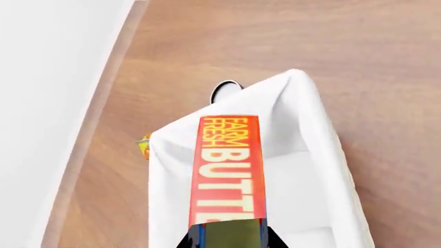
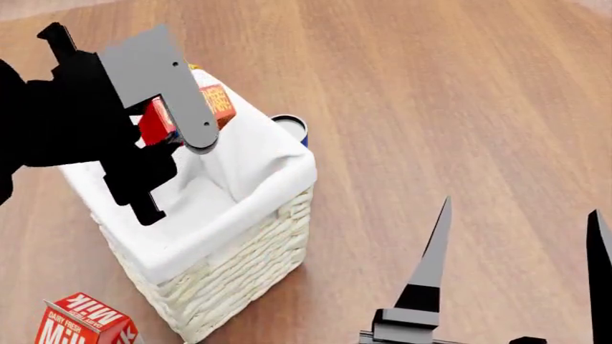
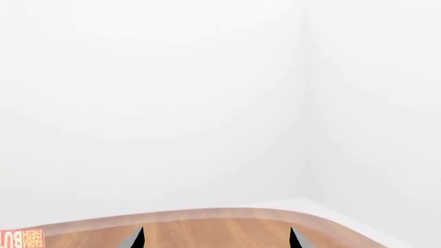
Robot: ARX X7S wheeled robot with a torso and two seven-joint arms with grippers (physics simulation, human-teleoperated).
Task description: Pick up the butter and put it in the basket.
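Left wrist view: left gripper (image 1: pixel 231 238) clamped on the butter (image 1: pixel 229 168), frame centre, over the basket (image 1: pixel 310 170). Head view, upper left: same. Carry done; next, let go. Right gripper (image 2: pixel 517 276), lower right: fingers apart

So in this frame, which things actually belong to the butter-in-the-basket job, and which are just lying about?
Part of the job:
- butter, held in the left gripper over the basket
- basket, white liner folded over its rim

Just lying about:
- milk carton, on the table beside the basket
- round can, behind the basket
- right gripper, jaws apart, holding nothing
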